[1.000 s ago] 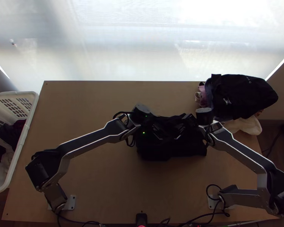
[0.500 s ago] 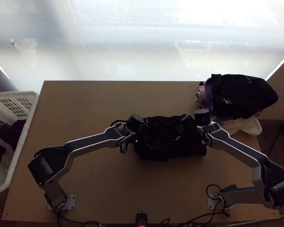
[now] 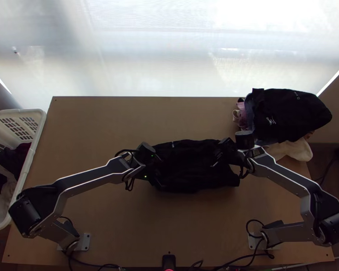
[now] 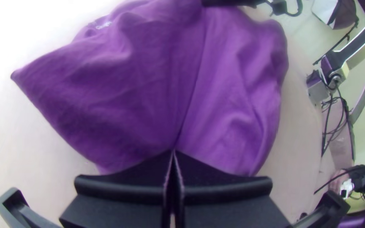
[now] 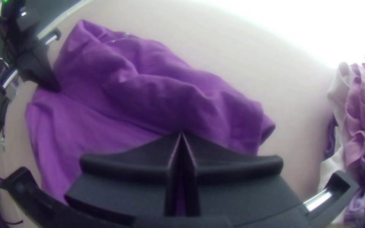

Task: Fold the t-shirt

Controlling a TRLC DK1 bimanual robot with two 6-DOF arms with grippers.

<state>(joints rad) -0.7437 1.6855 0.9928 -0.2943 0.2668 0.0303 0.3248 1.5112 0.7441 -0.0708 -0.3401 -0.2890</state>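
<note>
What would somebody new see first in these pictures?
Probably the robot's long left arm and right arm, angled in from both sides to the rumpled shirt mid-table. Next might come the white basket of clothes beside the table's left edge, and the pile of clothes at its far right corner.

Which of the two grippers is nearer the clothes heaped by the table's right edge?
The right gripper: it's on the t-shirt's side toward that heap, while the left gripper is at the opposite side, nearer the white basket.
</note>
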